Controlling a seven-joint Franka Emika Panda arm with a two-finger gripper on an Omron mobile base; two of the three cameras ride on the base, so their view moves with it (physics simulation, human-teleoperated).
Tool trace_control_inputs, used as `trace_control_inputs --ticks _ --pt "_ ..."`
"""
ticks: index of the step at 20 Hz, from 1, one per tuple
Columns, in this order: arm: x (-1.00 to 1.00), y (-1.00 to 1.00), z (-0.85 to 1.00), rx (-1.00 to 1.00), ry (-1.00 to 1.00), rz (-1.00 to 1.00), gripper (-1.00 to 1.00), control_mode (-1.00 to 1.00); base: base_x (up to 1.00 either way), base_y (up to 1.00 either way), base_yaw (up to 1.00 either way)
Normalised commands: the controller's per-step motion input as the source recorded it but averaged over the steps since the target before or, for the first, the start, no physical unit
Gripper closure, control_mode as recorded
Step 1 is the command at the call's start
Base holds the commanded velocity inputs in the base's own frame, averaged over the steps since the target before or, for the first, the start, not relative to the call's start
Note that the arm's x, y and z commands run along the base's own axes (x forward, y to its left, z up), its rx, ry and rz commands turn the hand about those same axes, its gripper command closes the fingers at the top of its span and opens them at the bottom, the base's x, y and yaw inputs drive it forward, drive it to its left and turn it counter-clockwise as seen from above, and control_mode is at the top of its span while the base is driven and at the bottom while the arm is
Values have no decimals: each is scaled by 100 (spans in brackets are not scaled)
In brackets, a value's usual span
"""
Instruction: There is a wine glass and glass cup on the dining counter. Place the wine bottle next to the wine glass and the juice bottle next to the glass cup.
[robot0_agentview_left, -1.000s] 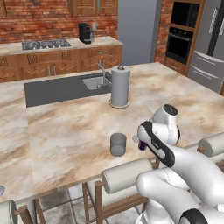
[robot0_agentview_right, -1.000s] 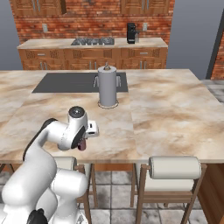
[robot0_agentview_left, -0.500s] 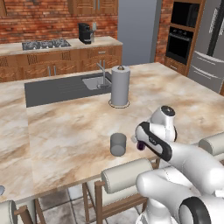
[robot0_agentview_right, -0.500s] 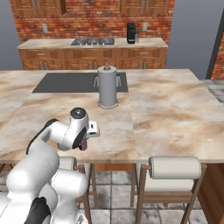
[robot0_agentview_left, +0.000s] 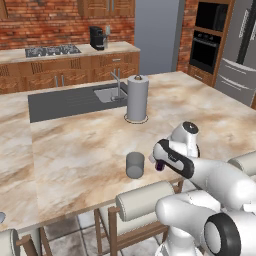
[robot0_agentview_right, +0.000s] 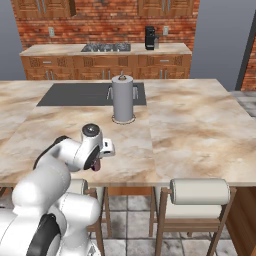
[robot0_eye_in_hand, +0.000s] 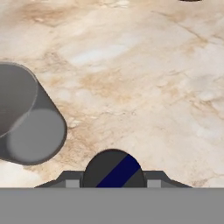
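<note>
Arm folded low at near edge of bench (robot0_agentview_left: 75, 150), wrist bent, hand pointing down over the marbled top. End effector (robot0_agentview_left: 160, 165) closed on juice bottle (robot0_agentview_left: 159, 165), dark purple, mostly hidden by hand; its dark round top sits between the finger tips in hand view (robot0_eye_in_hand: 113, 169). Glass cup (robot0_agentview_left: 135, 165) upright on bench just left of bottle, apart. Paper-towel roll (robot0_agentview_left: 137, 98) further back near sink.

1. Paper-towel roll (robot0_agentview_left: 137, 97): white, upright on a round base, near the sink.
2. Sink (robot0_agentview_left: 106, 93) with faucet (robot0_agentview_left: 116, 82), inset in a dark panel.
3. Coffee machine (robot0_agentview_left: 97, 37): black, on the rear wall worktop (robot0_agentview_left: 125, 47).
4. Stovetop (robot0_agentview_left: 52, 50): beside it, further left.
5. Stools (robot0_agentview_right: 200, 192): padded backrests, tucked at the near edge.
6. Wall ovens (robot0_agentview_left: 208, 35): black, stacked, at right.
</note>
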Motion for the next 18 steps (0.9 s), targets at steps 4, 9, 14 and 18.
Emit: trace_control_inputs --ticks 4,9,14,18 --pt "0 1 -26 0 -3 0 100 -100 0 0 0" --pt "0 0 -24 0 -3 0 100 -100 0 0 0" --pt "0 0 -25 0 -1 0 100 -100 0 0 0" --pt "0 0 -24 0 -1 0 100 -100 0 0 0"
